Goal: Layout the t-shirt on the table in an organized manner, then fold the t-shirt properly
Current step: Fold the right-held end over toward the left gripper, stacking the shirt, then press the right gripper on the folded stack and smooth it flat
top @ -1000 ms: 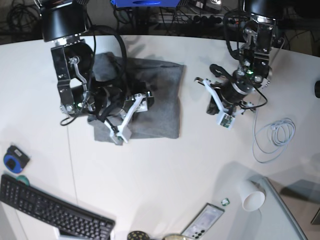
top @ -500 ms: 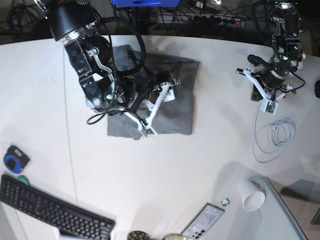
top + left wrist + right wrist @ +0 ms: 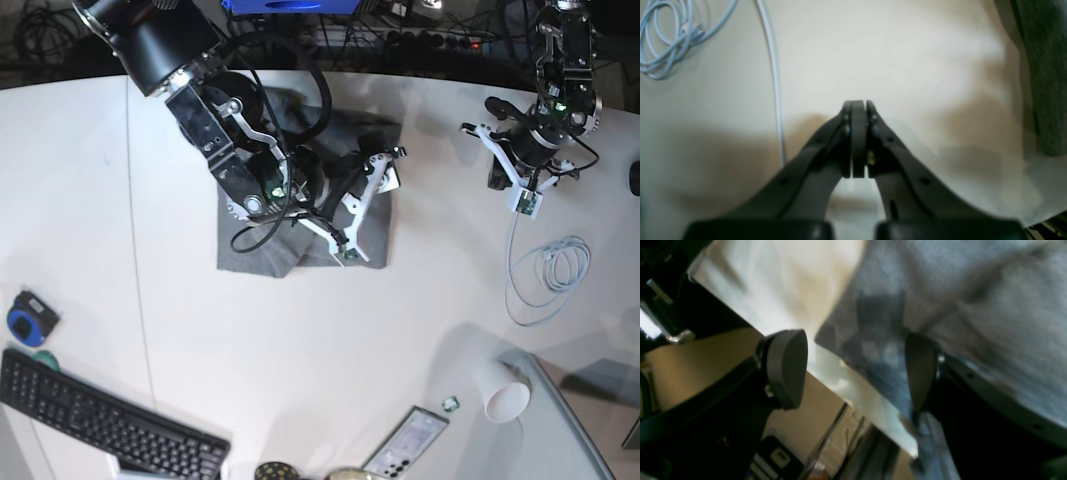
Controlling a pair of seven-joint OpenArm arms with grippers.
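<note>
White worktop [image 3: 300, 340], grey t-shirt [image 3: 250, 250] folded far-centre, right end effector [image 3: 365, 205] spread wide over its right edge, contact unclear, left end effector [image 3: 508, 175] clenched empty, far right.

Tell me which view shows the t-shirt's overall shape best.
Base view: the whole folded t-shirt lies on the table, partly hidden by the right arm. Right wrist shows blurred cloth at the open right gripper; left wrist catches an edge strip.

A robotics lab or office workspace: a large white tabletop [image 3: 330, 330] carries a black computer keyboard [image 3: 105, 425], a coiled pale-blue cable [image 3: 548, 277] and a white paper cup [image 3: 503, 393], with tangled black power cables [image 3: 400, 30] behind.
</note>
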